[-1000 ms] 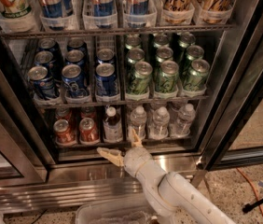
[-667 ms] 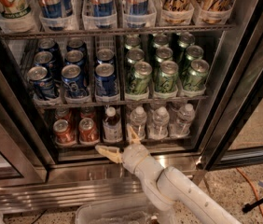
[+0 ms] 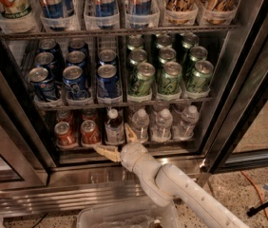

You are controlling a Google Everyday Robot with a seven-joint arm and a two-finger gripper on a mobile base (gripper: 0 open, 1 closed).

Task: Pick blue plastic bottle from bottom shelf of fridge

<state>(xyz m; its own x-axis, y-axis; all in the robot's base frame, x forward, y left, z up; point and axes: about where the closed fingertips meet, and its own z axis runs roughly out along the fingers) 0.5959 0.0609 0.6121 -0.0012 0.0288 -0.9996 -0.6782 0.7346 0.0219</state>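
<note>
**Just short of the bottle: spread fingers at the front of the bottom shelf**

The gripper [image 3: 112, 138] is held at the front edge of the bottom shelf [image 3: 177, 140] of the fridge [image 3: 222, 84], at the end of an arm [image 3: 186, 194] reaching in from the lower right. Its fingers [image 3: 104, 150] are spread wide: one is laid out low to the left, the other is angled upward on the right.

The blue plastic bottle [image 3: 114, 127] is seen standing upright in the third lane from the left. Its white cap is uppermost, so its long axis is vertical. The red cans [image 3: 90, 132] stand just beside it on the left and the water bottles [image 3: 162, 125] on the right.

From the fingers, the bottle lies straight ahead and a little deeper into the shelf. Its lower body is framed by the gap between the two fingers. Whether either finger is touching it cannot be told.

The approach is judged to be nearly done and the grasp not yet made. A short advance inward is likely called for before the fingers are brought together across the bottle's body.

The neighbouring red can and the nearest water bottle are set close, so either could be nudged by a finger if the line is not kept centred.
</note>
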